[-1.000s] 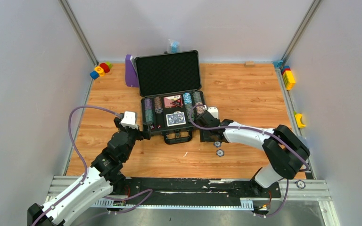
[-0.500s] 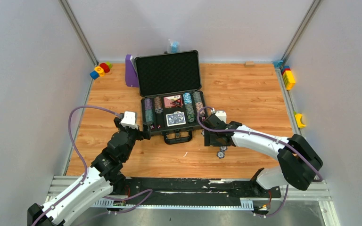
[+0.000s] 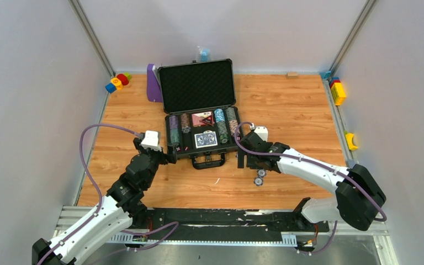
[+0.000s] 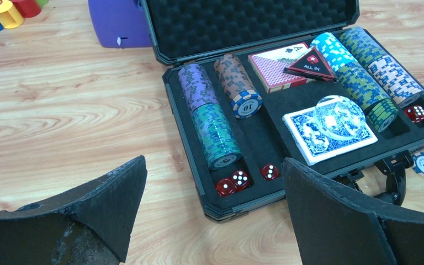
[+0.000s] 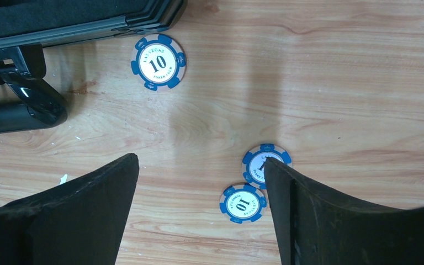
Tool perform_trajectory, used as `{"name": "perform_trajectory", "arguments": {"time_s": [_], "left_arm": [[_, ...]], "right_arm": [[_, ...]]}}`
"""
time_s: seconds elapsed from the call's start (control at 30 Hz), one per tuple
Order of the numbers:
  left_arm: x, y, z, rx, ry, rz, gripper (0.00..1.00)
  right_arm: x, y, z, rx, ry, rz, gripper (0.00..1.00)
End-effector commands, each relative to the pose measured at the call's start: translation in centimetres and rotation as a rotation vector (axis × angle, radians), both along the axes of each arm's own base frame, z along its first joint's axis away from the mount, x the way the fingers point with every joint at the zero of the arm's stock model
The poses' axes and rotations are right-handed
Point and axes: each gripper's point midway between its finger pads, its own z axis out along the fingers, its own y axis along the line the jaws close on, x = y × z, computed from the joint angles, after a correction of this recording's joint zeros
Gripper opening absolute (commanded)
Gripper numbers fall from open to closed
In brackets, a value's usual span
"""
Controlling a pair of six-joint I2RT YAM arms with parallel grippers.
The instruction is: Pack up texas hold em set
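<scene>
The briefcase is lying open in the middle of the worktop, lid tipped back, so its foam slots are facing up and ready for loading. Most of the set is already sitting inside. The chip stacks are lying in their grooves, and the blue deck is lying flat in its pocket with a clear dealer button resting on top.

Three blue-and-white chips are lying outside, though, on the wood just right of the handle. The right gripper is hanging over them, fingers spread wide and carrying nothing, pointing down at a slant. I'd say it's lining up a pick. The pair of chips is lying touching or nearly so, one half-hidden behind a finger, and the lone chip is sitting nearer the case's corner. Flat chips on flat wood are looking awkward to pinch.

On the other side, the left gripper is waiting at the case's front left corner, equally spread and empty, seemingly placed to steady the case.
</scene>
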Motion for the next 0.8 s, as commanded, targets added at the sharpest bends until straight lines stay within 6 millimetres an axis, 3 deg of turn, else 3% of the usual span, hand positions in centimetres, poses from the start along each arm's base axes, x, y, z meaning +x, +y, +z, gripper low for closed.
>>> {"name": "perform_trajectory", "arguments": {"time_s": [0.0,0.3,0.5,0.77], "left_arm": [[0.3,0.0,1.0,-0.055,-0.035,0.023,1.0],[0.2,0.4,0.8,-0.067,-0.03,0.048,1.0],[0.2,0.6,0.8,-0.072,-0.029,0.058,1.0],[0.3,0.5,0.6,-0.07,-0.027,0.055,1.0]], "right_arm": [[1.2,0.5,2.2,0.028,-0.071,-0.002,0.88],[1.3,0.4,2.5,0.036,-0.08,-0.009,0.98],[1.5,0.2,1.7,0.025,-0.05,-0.021,0.98],[2.6,1.5,1.1,0.008,-0.03,0.022,0.97]]}}
